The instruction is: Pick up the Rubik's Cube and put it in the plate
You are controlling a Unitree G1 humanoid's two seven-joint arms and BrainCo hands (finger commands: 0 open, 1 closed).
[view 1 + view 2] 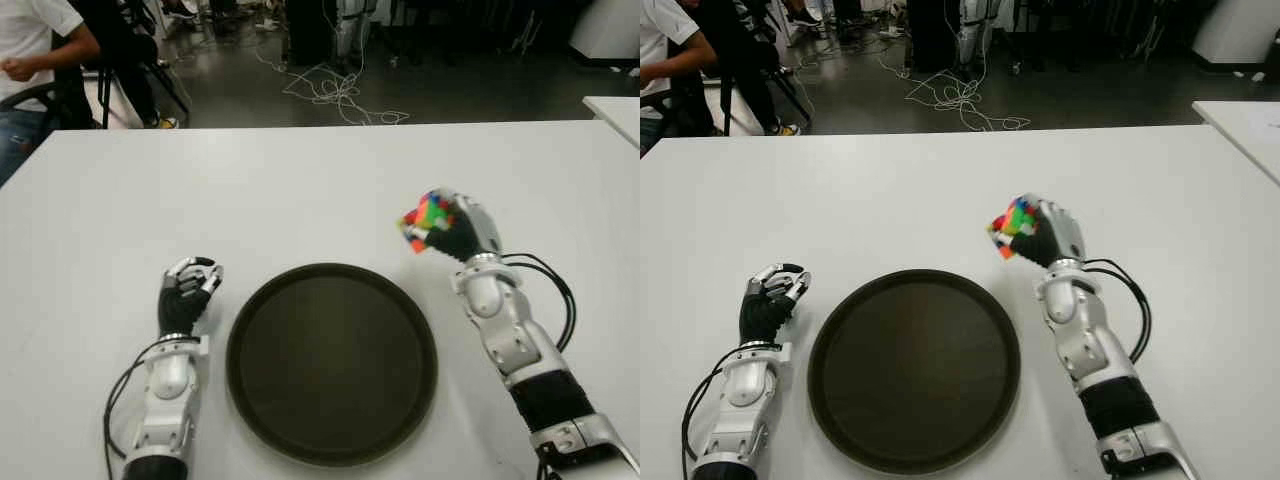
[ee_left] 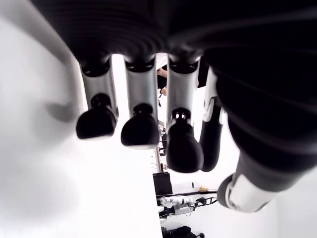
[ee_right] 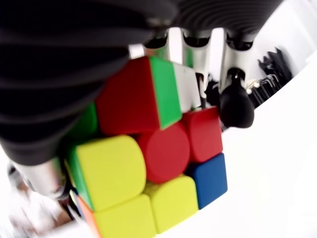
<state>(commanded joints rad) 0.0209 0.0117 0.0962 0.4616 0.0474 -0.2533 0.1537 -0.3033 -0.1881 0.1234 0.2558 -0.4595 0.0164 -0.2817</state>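
The right hand (image 1: 455,228) grasps the Rubik's Cube (image 1: 427,220), its fingers wrapped around the cube so that the coloured faces stick out toward the middle of the table (image 1: 300,190). In the right wrist view the cube (image 3: 148,153) fills the palm, with red, yellow, green and blue tiles showing and a black fingertip (image 3: 236,105) pressed against its far side. The cube is held just beyond the far right rim of the plate (image 1: 331,362), not over its middle; whether it is lifted clear of the table cannot be told. The plate is dark, round and bare inside, and sits near the near edge of the table, between the two arms. The left hand (image 1: 187,292) shows just beside the plate on its left side, holding nothing; in its own wrist view the fingers (image 2: 140,130) hang loosely bent, relaxed. Beyond the far edge of the table, a person (image 1: 35,60) is at the far left corner, and cables (image 1: 335,95) lie tangled on the floor
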